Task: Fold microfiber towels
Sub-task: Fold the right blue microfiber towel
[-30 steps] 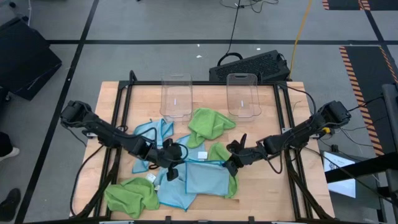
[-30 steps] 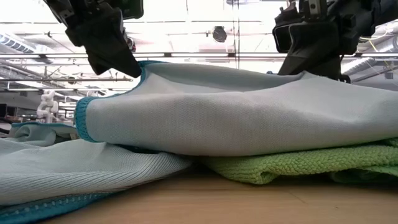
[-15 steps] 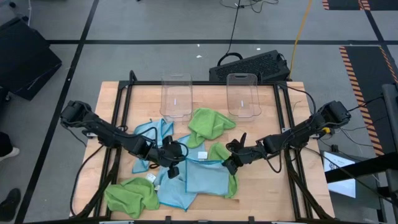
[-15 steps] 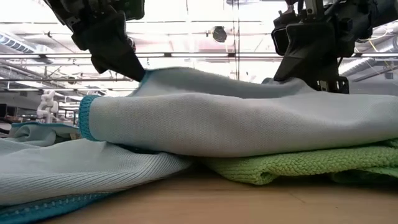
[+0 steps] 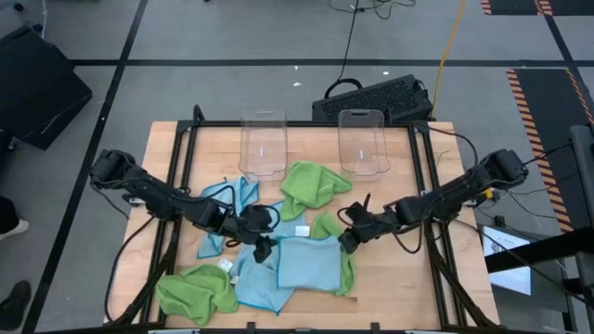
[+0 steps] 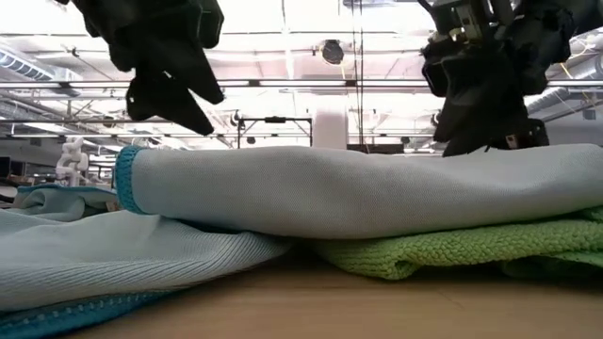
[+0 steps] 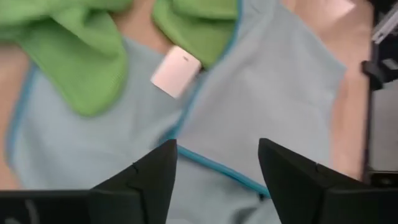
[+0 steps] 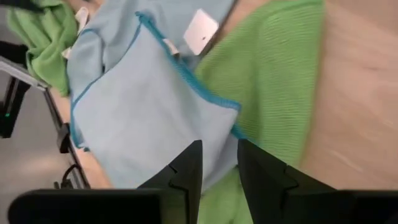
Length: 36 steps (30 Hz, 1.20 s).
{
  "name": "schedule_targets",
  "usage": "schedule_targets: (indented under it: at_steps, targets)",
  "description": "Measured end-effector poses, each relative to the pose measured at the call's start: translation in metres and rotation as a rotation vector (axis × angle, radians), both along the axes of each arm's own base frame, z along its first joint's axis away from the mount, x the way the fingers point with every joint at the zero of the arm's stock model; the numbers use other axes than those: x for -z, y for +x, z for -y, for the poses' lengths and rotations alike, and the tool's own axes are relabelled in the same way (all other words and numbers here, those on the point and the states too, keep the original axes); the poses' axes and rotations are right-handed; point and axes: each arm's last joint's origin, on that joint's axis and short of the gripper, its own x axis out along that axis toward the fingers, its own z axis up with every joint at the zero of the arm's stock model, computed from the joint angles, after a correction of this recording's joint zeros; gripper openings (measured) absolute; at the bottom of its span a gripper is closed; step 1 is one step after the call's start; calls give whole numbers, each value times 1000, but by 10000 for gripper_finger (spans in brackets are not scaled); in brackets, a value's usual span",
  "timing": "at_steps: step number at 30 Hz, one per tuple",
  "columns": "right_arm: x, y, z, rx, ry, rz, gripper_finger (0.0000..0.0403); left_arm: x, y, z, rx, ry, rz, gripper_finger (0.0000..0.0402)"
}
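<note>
A light blue towel [image 5: 311, 264], folded over on itself, lies near the table's front edge. Its right part rests on a lime green towel [image 5: 349, 269], its left on another blue one [image 5: 255, 288]. In the low view it lies flat [image 6: 358, 198]. My left gripper [image 5: 263, 246] hangs open just above its far left corner, with the teal hem [image 7: 217, 167] showing between the fingers. My right gripper [image 5: 348, 241] stands over the far right corner, slightly open with nothing between its fingers [image 8: 186, 171].
More towels lie loose: a green one [image 5: 311, 186] and a blue one [image 5: 227, 199] mid-table, and a green heap [image 5: 195, 289] at the front left. Two clear bins [image 5: 264, 144] [image 5: 362, 141] stand at the far edge. Bare wood [image 5: 399, 278] shows at the front right.
Both grippers have opened and let go of the blue towel's far edge. That raised edge has dropped flat onto the layer below. My left gripper has rolled about its own line; my right has drawn slightly back from the towel.
</note>
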Motion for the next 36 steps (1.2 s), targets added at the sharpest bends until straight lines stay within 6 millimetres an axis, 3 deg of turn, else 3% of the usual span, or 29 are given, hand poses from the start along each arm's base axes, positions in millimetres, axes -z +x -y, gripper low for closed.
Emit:
schedule_targets:
  at_steps: [9,22,28,36]
  targets:
    - [-30,-17,9,23,3,85,96,0,-2,7,22,-80,-19,167]
    - [-60,-9,11,248,80,401,96,-3,5,-2,116,-40,26,104]
    - [-70,-10,-4,246,139,505,96,-5,11,-15,139,28,60,112]
    - [-69,-12,-6,282,14,524,96,-4,11,-19,133,11,50,163]
